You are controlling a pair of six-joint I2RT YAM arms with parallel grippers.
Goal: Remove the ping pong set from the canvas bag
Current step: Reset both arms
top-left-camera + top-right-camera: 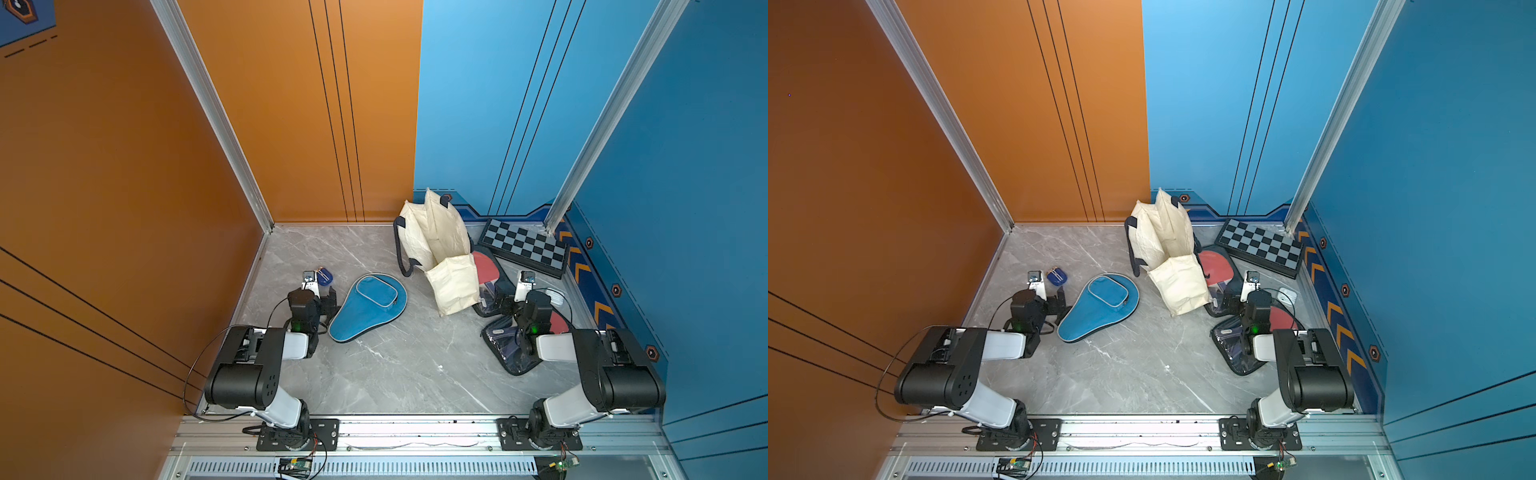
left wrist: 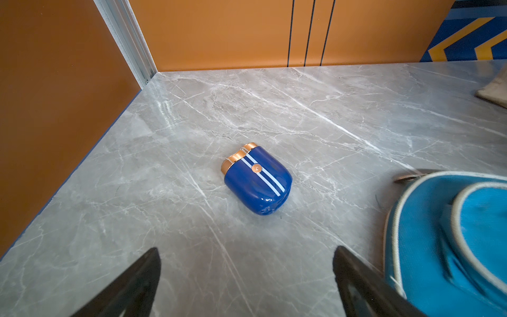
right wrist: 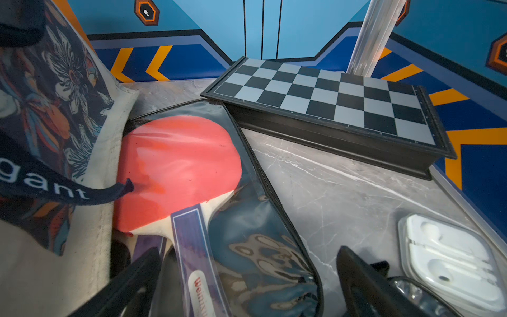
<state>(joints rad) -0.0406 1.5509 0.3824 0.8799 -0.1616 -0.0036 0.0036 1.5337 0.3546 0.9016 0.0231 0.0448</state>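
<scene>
The cream canvas bag (image 1: pixel 446 249) (image 1: pixel 1173 253) stands at the back of the marble floor, its lower part folded forward. The blue zipped paddle case (image 1: pixel 368 305) (image 2: pixel 452 233) lies flat to its left. One clear-fronted pouch with a red paddle (image 3: pixel 178 164) (image 1: pixel 486 266) leans against the bag's right side. A second pouch (image 1: pixel 505 353) (image 1: pixel 1237 353) lies nearer the front, partly under my right arm. My left gripper (image 2: pixel 247 251) (image 1: pixel 318 297) is open over bare floor beside the case. My right gripper (image 3: pixel 248 251) (image 1: pixel 513 301) is open, its jaws straddling the first pouch's handle end.
A black-and-grey chequered board (image 1: pixel 523 245) (image 3: pixel 329 101) sits in the back right corner. A small blue and gold gadget (image 2: pixel 256 178) (image 1: pixel 1057 275) lies ahead of my left gripper. A white earphone case (image 3: pixel 450 260) rests by the right wall. Walls enclose three sides.
</scene>
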